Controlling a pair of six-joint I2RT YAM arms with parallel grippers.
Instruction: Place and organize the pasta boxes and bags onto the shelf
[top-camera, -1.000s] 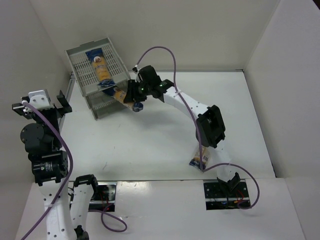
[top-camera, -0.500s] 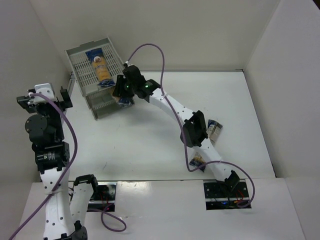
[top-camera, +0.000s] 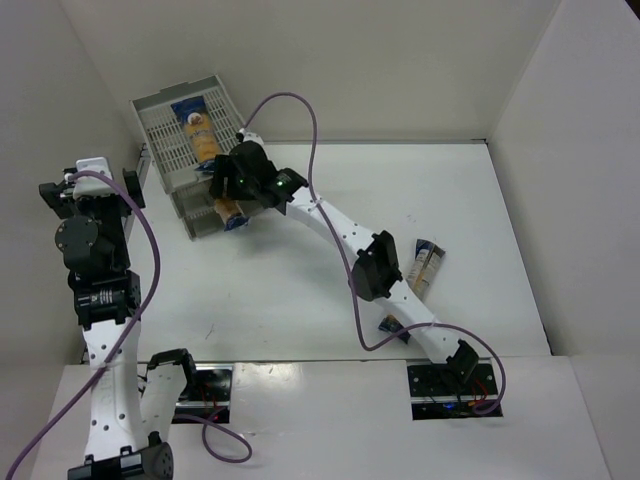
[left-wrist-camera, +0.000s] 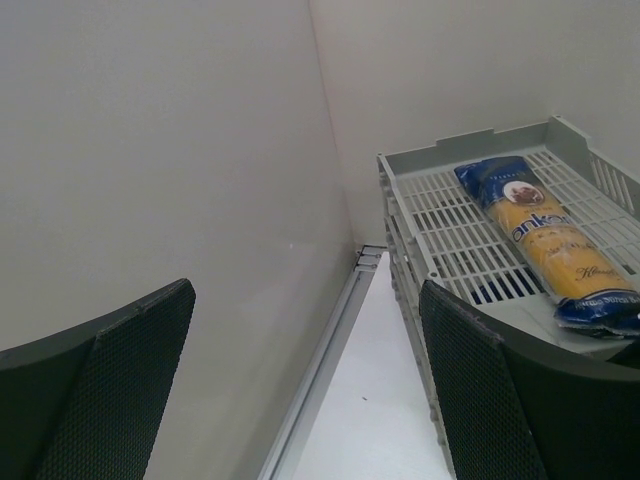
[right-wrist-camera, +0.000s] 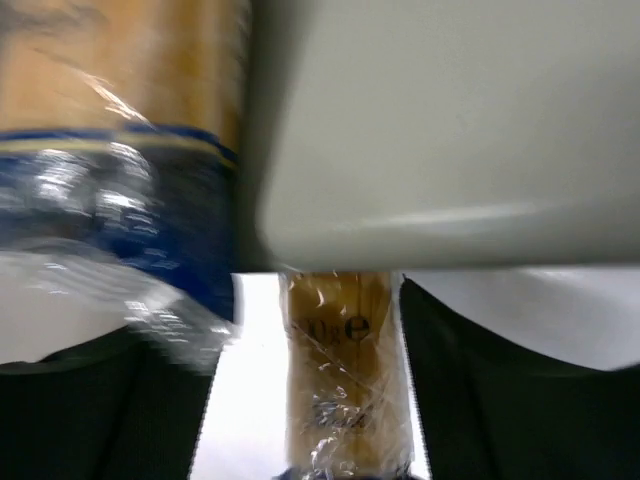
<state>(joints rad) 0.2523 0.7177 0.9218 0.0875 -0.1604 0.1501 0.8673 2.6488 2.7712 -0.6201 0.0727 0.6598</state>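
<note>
Three pasta packets, one shelf (top-camera: 160, 135), two grippers: first packet (top-camera: 200, 132) lies on the shelf's top tray, second packet (top-camera: 428, 262) on the table (top-camera: 300, 290) right of the shelf; right gripper (top-camera: 226, 190) is open around the third packet (right-wrist-camera: 345, 380) at the shelf's front; left gripper (left-wrist-camera: 300, 400) gapes wide, empty, left of the shelf

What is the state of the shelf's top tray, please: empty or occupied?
Occupied: one pasta packet lies flat and lengthwise in the top tray, as the top external and left wrist views both show.
</note>
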